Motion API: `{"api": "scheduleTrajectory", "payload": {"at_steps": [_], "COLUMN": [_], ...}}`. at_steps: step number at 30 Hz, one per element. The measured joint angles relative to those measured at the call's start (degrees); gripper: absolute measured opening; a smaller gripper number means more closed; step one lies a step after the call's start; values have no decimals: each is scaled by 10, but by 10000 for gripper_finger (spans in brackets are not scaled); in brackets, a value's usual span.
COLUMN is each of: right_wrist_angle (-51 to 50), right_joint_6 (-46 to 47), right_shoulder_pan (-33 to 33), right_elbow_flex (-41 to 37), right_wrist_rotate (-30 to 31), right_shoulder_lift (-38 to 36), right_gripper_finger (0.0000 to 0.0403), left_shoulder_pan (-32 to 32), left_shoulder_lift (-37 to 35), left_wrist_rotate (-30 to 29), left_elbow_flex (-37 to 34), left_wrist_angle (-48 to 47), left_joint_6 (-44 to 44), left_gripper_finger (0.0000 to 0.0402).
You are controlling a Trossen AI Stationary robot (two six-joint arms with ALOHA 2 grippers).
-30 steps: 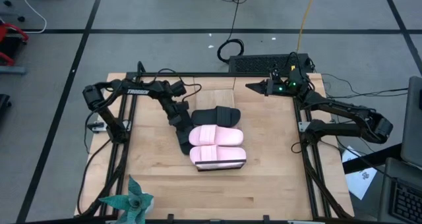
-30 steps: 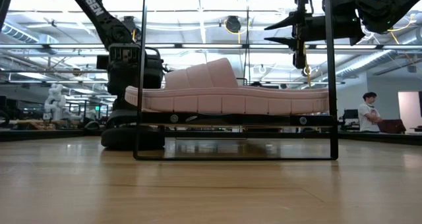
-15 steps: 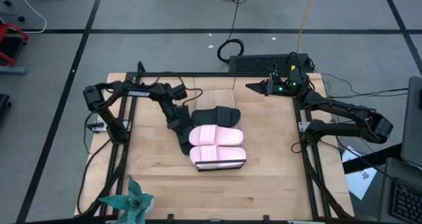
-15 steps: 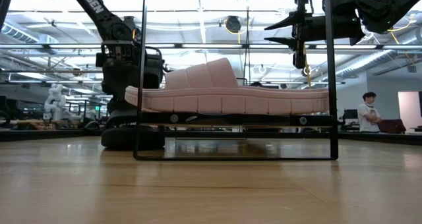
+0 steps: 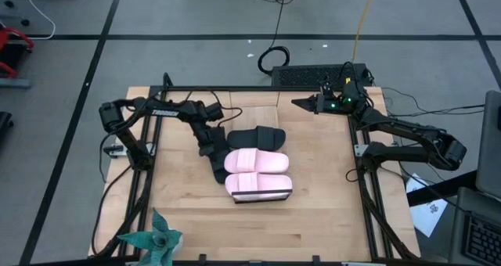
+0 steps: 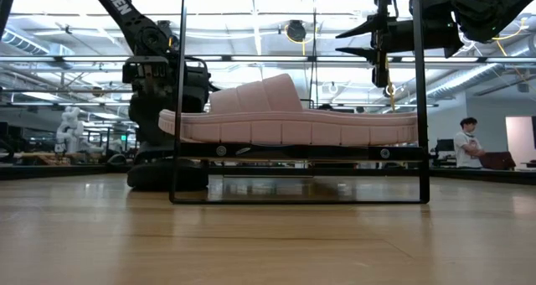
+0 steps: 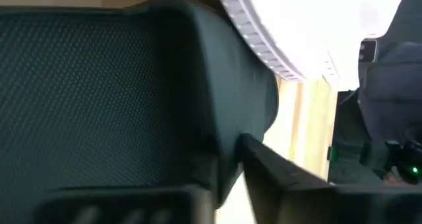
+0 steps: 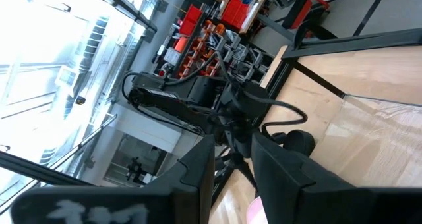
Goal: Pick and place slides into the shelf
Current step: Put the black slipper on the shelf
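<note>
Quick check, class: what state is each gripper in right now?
Left gripper: down at a black slide; whether it grips cannot be told.
Right gripper: open, empty, held high.

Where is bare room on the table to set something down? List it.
Bare wood: the front strip between the pink slides and the table's front edge, and the right side towards the right arm's frame. Crowded: the middle, where the left end effector works at the black slide.
</note>
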Motion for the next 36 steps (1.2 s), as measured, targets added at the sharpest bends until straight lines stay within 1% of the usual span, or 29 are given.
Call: {"api": "scheduleTrajectory", "payload": {"at_steps": [1, 2, 3, 10, 13, 18, 21, 26, 28, 31, 33, 36], "right_wrist_angle": [0, 0, 0, 0, 0, 0, 0, 0, 0, 0, 0, 1], "right_joint_6": [0, 0, 0, 0, 0, -1, -3, -4, -4, -4, -5, -7], "right_shoulder_pan": [0, 0, 0, 0, 0, 0, 0, 0, 0, 0, 0, -1], "right_elbow_flex": [0, 0, 0, 0, 0, 0, 0, 0, 0, 0, 0, 0], "right_wrist_rotate": [0, 0, 0, -1, -1, -2, -2, -2, -1, 0, 9, 15], "right_shoulder_lift": [0, 0, 0, 0, 0, 0, 0, 0, 0, 0, 0, 0], "right_gripper_finger": [93, 93, 93, 93, 93, 93, 93, 93, 93, 93, 93, 93], "left_shoulder_pan": [3, 7, 10, 46, 71, 128, 163, 215, 233, 247, 239, 208], "left_shoulder_lift": [0, 0, 0, -6, -23, -80, -127, -203, -227, -259, -273, -276], "left_wrist_rotate": [0, 0, -1, -38, -74, -130, -170, -248, -257, -248, -241, -227], "left_elbow_flex": [0, 0, 0, 0, 0, 0, 9, 62, 89, 119, 133, 150], "left_wrist_angle": [0, -1, -2, -33, -52, -75, -78, -72, -48, 34, 102, 191], "left_joint_6": [0, -1, -1, -26, -31, -45, -73, -146, -191, -291, -355, -430], "left_gripper_finger": [32, 17, 12, 3, 3, 2, 1, 1, 1, 0, 0, 0]}}
